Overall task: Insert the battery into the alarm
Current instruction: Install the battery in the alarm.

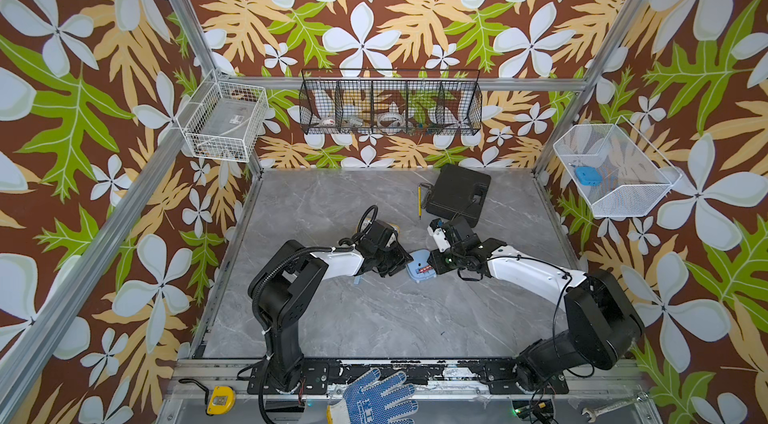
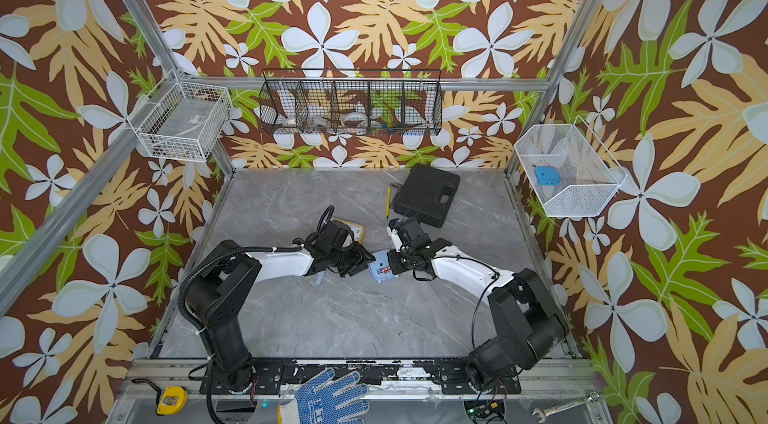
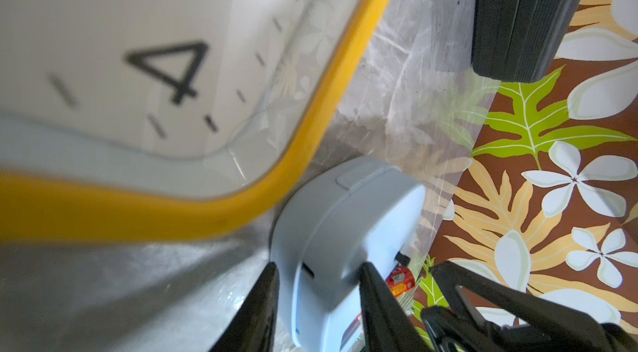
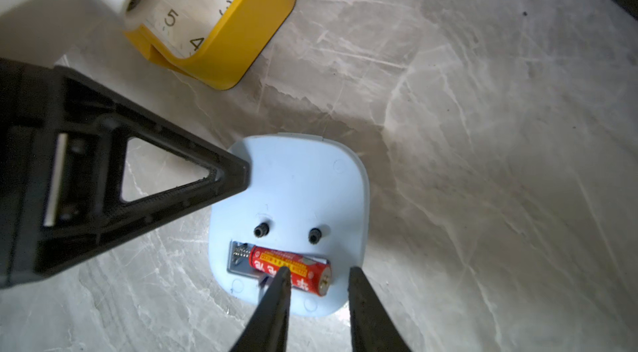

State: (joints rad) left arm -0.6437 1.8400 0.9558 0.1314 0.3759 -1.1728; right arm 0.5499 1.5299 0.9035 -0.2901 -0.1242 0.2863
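Observation:
The light blue alarm (image 1: 419, 272) (image 4: 293, 188) lies face down on the grey table between both arms. A red battery (image 4: 269, 258) (image 3: 400, 281) sits in its rear compartment, one end against the spring and the other raised onto the rim. My right gripper (image 4: 318, 269) hovers over it, open, with one fingertip (image 4: 284, 274) on the battery's middle and the other finger clear of its raised end. My left gripper (image 3: 319, 265) (image 1: 401, 266) is shut on the alarm's (image 3: 345, 222) edge, one finger on each side.
A yellow clock (image 4: 241, 39) (image 1: 395, 228) lies just behind the left gripper. A black case (image 1: 457, 193) and a pencil (image 1: 419, 201) lie further back. A small pale blue strip (image 1: 357, 279) rests under the left arm. Wire baskets hang on the walls.

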